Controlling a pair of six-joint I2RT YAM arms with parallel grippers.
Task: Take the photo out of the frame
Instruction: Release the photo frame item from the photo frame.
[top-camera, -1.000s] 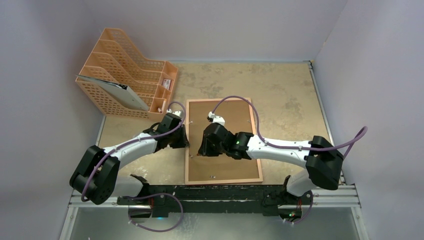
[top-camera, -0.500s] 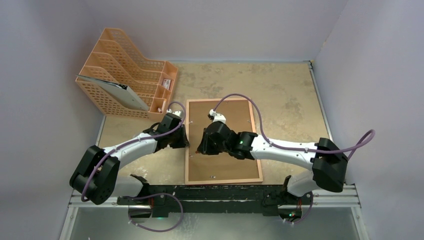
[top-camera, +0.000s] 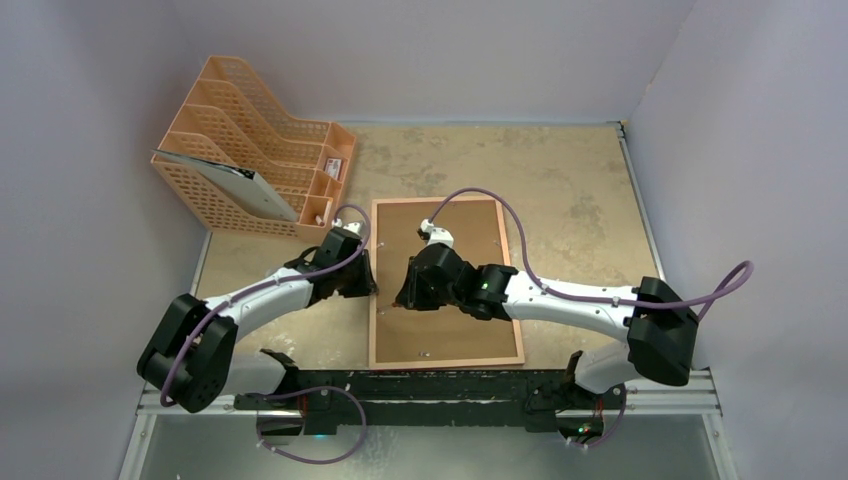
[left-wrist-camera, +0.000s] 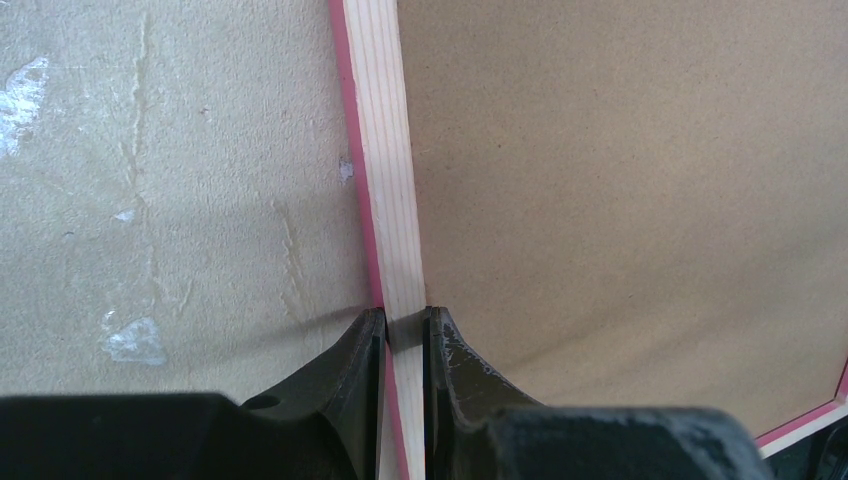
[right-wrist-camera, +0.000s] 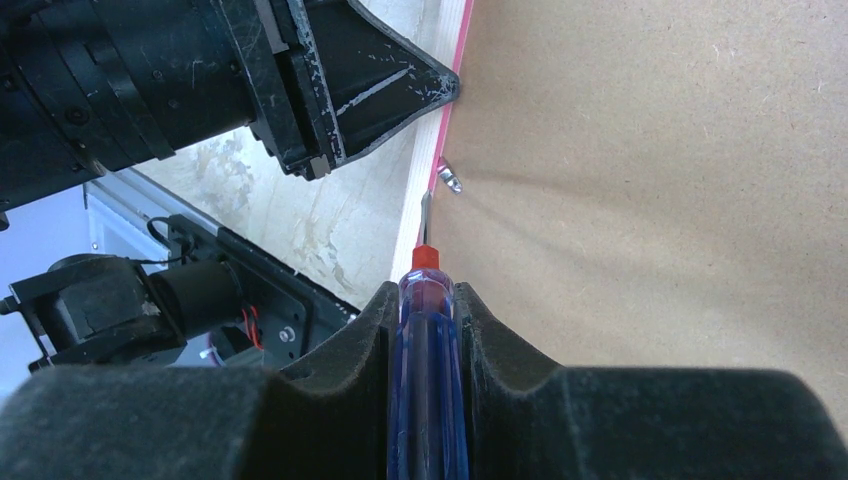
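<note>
1. While the pink-red frame (top-camera: 445, 362) lies face down on the counter (top-camera: 560, 190), its brown backing board (top-camera: 480, 230) is turned up. The photo is out of sight, presumably under that board, so nothing has come out yet.
2. The left hand (left-wrist-camera: 404, 325) is clenched on the frame's left long rail. One finger sits on the counter side and one on the board side, pinning that edge in place.
3. The right hand (right-wrist-camera: 427, 300) grasps a screwdriver (right-wrist-camera: 425, 340) with a clear blue handle and a red collar. Its thin metal shaft points out past the fingers.
4. The frame's long axis runs away from the arm bases. The screwdriver shaft points across that axis, toward the left rail.
5. A small metal clip (right-wrist-camera: 450, 180) sits at the seam between rail and board, just beyond the shaft's tip and slightly to the board side. It lies between the tip and the left hand's fingers farther along the same rail. Whether the tip touches the clip cannot be told.
6. The right hand is the nearer one to the clip and the only one carrying a tool, so the coming move looks like a short push forward to turn or lift the clip.
7. If the tip slips off the clip, it could gouge the soft board or run into the left hand.
</note>
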